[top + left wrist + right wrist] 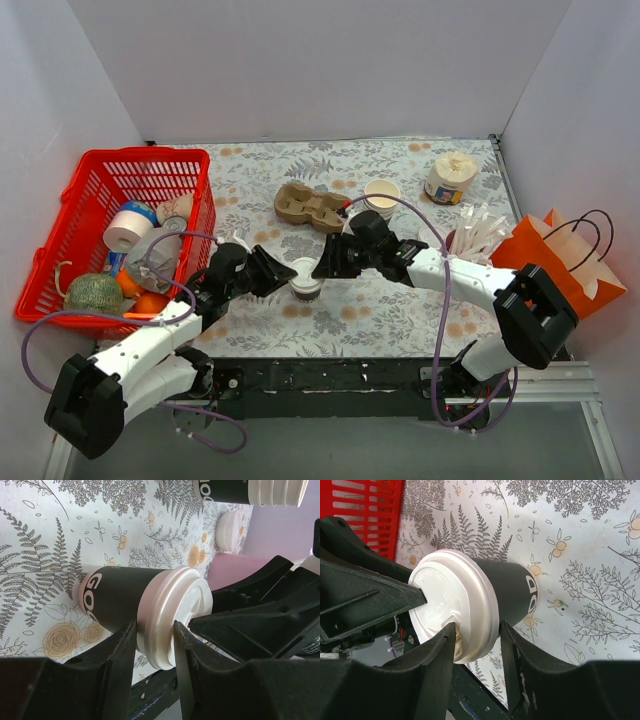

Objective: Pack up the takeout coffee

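1. Coffee cup [305,280], dark with a white lid [170,615], stands upright on the floral table [390,312], near its front edge and between the two arms.
2. Left gripper [284,279]: fingers narrowly apart, pinching the lid rim from the left.
3. Right gripper [323,270]: same narrow gap, fingers clamped on the lid rim from the right.
4. Red basket [60,250] far left, orange bag [540,250] far right.

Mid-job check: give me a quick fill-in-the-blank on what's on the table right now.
1. The takeout coffee stands ___ the left gripper and the right gripper.
2. Its lid is coloured ___.
3. In the top view, the red basket is on the ___.
4. The paper bag on the right is coloured ___.

Missing words: between; white; left; orange.
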Controlling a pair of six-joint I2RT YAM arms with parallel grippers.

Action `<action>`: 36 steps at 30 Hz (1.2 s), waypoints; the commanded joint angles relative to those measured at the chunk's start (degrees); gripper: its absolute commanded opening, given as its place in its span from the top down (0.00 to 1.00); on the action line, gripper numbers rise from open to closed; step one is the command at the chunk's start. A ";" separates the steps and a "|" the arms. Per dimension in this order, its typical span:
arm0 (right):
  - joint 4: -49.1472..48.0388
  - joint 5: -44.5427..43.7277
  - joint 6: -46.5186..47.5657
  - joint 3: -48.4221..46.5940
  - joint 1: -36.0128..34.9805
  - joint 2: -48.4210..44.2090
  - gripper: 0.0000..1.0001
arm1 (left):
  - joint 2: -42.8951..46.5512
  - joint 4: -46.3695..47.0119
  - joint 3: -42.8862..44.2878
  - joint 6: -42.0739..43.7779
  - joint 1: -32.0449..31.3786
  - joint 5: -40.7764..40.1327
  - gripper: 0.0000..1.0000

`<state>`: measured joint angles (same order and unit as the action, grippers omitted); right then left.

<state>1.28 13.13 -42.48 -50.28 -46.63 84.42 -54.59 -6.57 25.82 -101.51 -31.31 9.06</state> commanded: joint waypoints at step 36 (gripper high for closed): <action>11.73 -3.56 9.35 -12.65 0.05 -0.40 0.37 | -3.16 -12.06 7.83 0.52 0.28 0.87 0.33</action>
<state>12.51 9.10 -32.42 -60.77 -46.83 85.86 -58.00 -14.66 30.72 -103.31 -30.87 10.02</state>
